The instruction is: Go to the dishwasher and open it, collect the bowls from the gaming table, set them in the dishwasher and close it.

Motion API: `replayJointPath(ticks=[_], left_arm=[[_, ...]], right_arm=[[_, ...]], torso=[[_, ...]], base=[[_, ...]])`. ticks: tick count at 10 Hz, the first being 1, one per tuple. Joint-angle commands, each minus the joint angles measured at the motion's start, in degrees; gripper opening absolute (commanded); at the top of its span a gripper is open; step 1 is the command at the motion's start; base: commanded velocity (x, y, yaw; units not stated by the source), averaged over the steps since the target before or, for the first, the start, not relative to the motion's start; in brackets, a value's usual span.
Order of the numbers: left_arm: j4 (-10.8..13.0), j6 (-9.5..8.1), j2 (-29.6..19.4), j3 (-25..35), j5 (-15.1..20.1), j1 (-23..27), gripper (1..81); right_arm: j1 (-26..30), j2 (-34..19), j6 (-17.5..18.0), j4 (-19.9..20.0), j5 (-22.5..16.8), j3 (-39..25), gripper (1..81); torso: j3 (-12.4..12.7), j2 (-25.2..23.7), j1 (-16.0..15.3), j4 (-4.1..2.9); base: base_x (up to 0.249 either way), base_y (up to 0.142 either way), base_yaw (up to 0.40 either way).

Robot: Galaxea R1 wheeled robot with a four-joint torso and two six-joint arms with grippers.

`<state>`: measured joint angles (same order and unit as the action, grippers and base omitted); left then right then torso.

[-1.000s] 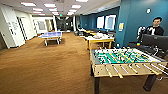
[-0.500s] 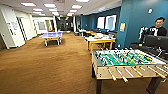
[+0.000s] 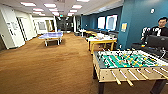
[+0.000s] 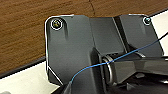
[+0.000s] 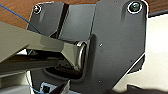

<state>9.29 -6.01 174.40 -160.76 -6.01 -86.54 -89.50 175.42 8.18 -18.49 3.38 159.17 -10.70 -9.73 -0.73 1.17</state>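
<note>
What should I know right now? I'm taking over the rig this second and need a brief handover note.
Grippers: neither wrist view lets me tell open from shut.
Things: the yellow-legged table stands ahead on the right, past the green table-football table; something lies on it, but I cannot make out bowls. A blue table-tennis table stands further off to the left. A person stands at right.
Done: nothing I can confirm from here.
Left: dishwasher state unknown; bowls to collect and load, then close.
</note>
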Motion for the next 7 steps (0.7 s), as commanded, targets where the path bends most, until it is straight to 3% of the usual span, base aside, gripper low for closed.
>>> replayJointPath(ticks=[1, 7], left_arm=[[-0.24, 0.12, -0.19, -0.17, 2.76, 2.65, 81.1], [-0.24, 0.04, -0.19, -0.17, 2.76, 2.65, 81.1]], right_arm=[[2.53, 0.22, -0.18, -0.23, -2.67, -0.10, 81.1], [2.70, 0.30, -0.09, -0.23, -2.68, -0.10, 81.1]], torso=[[0.00, 0.00, 0.00, 0.00], [0.00, -0.02, 0.11, 0.00]], base=[[0.123, 0.000, 0.000], [0.125, 0.000, 0.000]])
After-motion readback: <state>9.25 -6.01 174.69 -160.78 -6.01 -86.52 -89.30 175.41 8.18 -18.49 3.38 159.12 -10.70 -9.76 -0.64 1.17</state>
